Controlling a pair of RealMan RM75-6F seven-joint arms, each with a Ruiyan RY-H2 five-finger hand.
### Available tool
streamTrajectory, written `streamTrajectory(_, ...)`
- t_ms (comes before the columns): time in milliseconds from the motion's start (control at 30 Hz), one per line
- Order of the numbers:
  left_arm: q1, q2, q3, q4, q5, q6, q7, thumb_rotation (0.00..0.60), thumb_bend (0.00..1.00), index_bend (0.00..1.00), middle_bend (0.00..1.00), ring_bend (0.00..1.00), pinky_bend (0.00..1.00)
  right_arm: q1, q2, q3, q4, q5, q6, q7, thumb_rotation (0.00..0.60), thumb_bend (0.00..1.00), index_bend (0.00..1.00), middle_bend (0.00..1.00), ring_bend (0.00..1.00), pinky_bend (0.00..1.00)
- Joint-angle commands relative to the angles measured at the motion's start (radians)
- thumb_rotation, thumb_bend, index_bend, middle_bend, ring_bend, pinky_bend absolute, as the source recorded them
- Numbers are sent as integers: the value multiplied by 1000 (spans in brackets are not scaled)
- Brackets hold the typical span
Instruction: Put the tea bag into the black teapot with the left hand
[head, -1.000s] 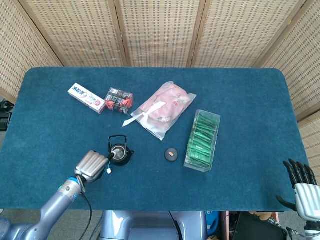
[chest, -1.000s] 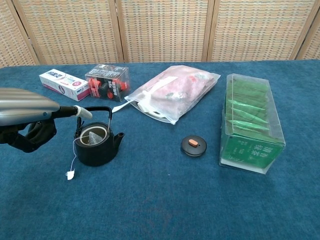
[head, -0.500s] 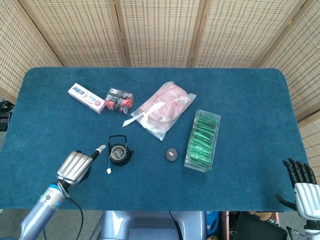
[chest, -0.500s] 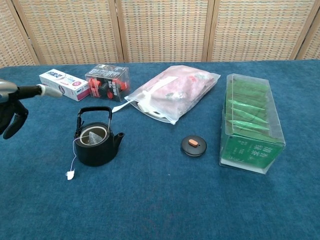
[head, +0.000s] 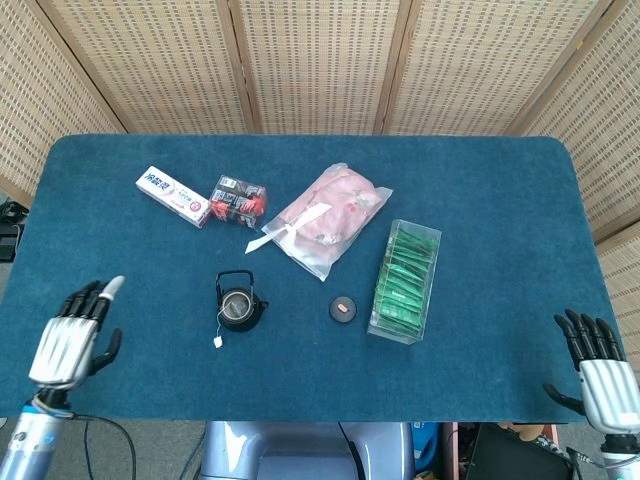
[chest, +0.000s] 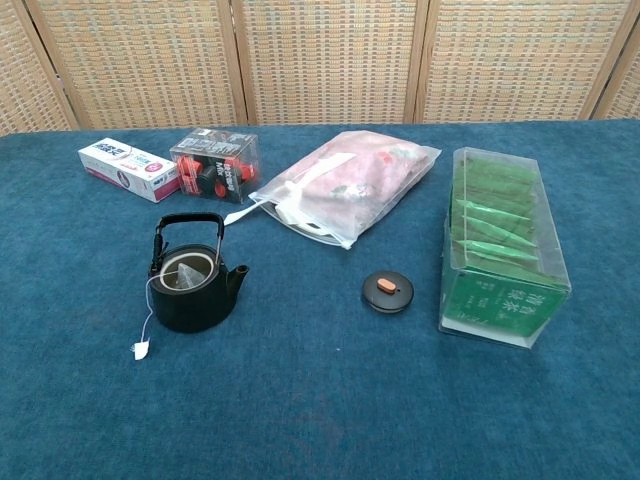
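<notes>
The black teapot (head: 240, 304) (chest: 193, 288) stands on the blue table, lid off, handle up. The tea bag (chest: 188, 275) lies inside its mouth; its string runs over the rim and the white tag (chest: 141, 350) (head: 216, 342) rests on the cloth at the pot's front left. My left hand (head: 70, 335) is at the table's near left edge, well left of the pot, fingers spread and empty. My right hand (head: 596, 366) is over the near right corner, fingers spread and empty. Neither hand shows in the chest view.
The round teapot lid (chest: 387, 291) lies right of the pot. A clear box of green tea packets (chest: 503, 244) stands further right. A pink bag in clear plastic (chest: 345, 183), a red-and-black box (chest: 213, 165) and a white toothpaste box (chest: 128, 168) lie behind.
My left hand has drawn back from the teapot to the near left edge and its fingers have spread. It has left the chest view. The tea bag stays in the pot.
</notes>
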Motion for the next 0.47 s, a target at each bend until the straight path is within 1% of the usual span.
streamTrajectory(33, 64, -10, -4, 44, 31, 41, -66, 600, 476, 0, 0, 0, 0, 4, 1, -2, -7, -10, 2, -5, 600, 71, 91, 125, 0, 84)
streamTrajectory(167, 113, -14, -9, 84, 48, 60, -106, 600, 462, 0, 0, 0, 0, 9, 3, -5, -14, -22, 5, -11, 600, 71, 92, 122, 0, 84)
streamTrajectory(467, 182, -9, -15, 113, 73, 76, -138, 600, 462, 0, 0, 0, 0, 14, 6, -7, -35, -27, 3, -39, 600, 72, 92, 122, 0, 84)
